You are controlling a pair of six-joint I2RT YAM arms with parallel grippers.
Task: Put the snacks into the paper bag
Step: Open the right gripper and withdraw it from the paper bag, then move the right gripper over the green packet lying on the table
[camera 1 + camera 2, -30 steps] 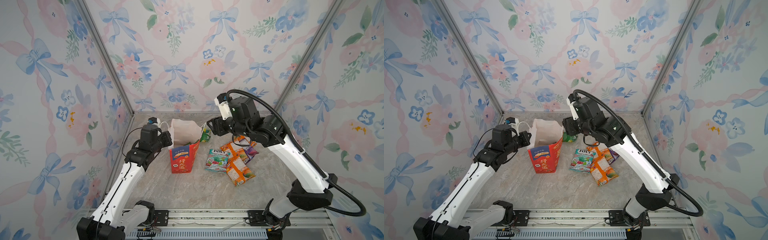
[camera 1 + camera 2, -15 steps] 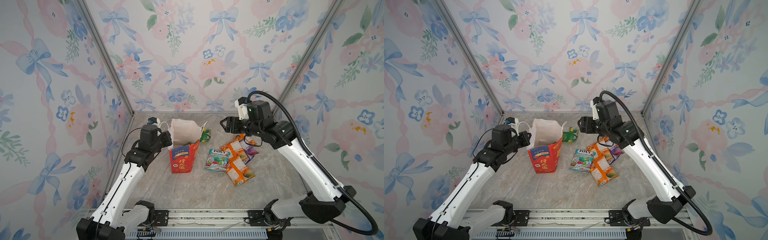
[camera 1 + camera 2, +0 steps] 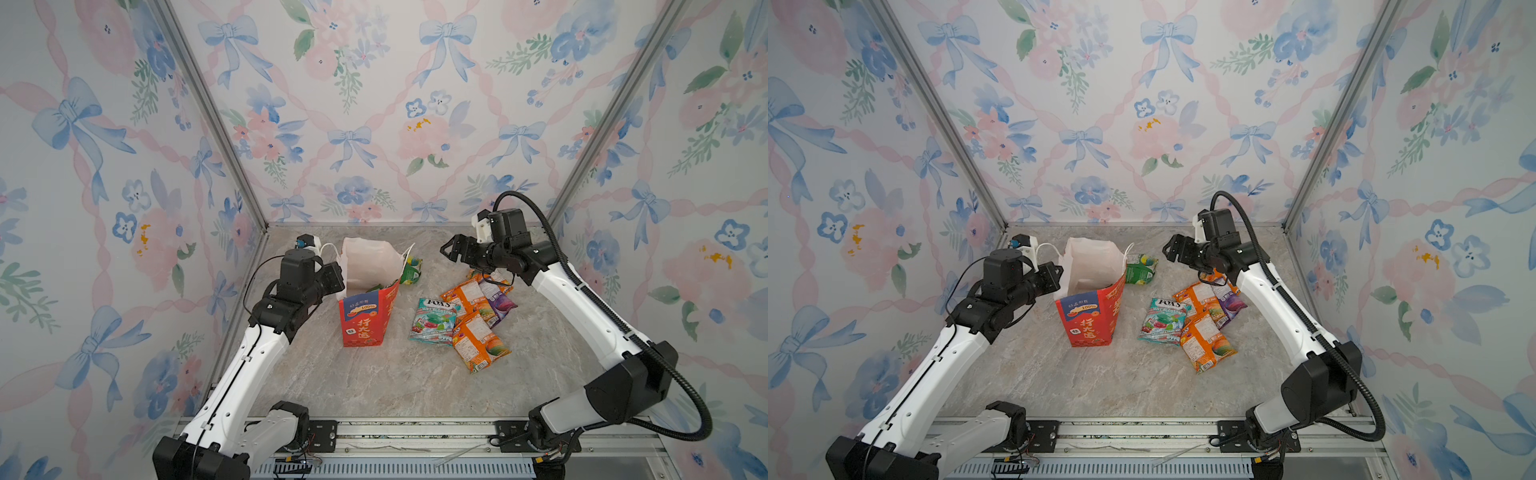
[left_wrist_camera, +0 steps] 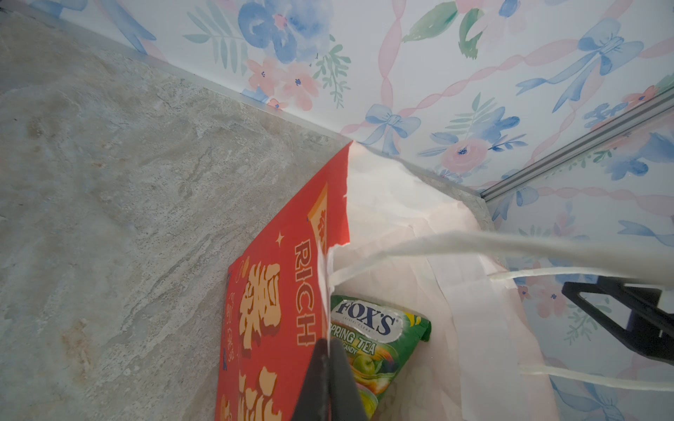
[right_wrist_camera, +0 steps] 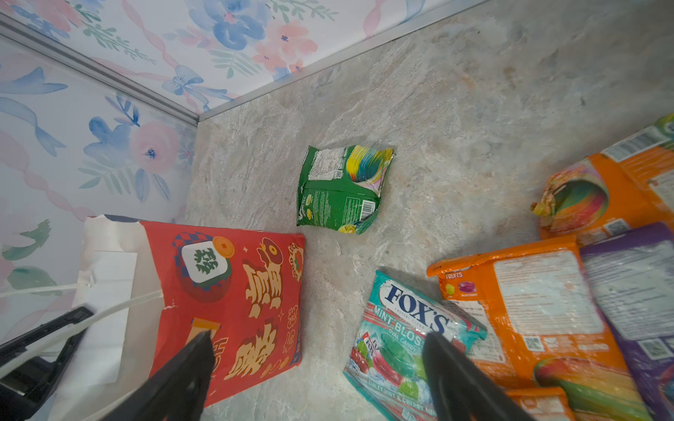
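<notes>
The red paper bag [image 3: 365, 320] [image 3: 1090, 320] stands upright with its mouth open. My left gripper [image 3: 337, 282] [image 4: 328, 350] is shut on the bag's near rim. A green FOX'S snack [image 4: 377, 339] lies inside the bag. Another green snack [image 3: 411, 270] [image 5: 343, 189] lies on the table just behind the bag. A teal snack [image 3: 434, 320] [image 5: 405, 335], three orange snacks [image 3: 478, 345] [image 3: 467, 293] and a purple snack [image 3: 498, 303] lie in a loose pile to the bag's right. My right gripper [image 3: 451, 251] [image 5: 318, 339] hangs open and empty above the table, beyond the pile.
Flowered walls close in the marble table [image 3: 374, 382] on three sides. The bag's white string handles [image 4: 510, 244] trail toward the left arm. A metal rail [image 3: 415, 432] runs along the front edge.
My right gripper has drawn back to the right, away from the bag, and its jaws have spread wider. The left gripper and the bag have not moved.
</notes>
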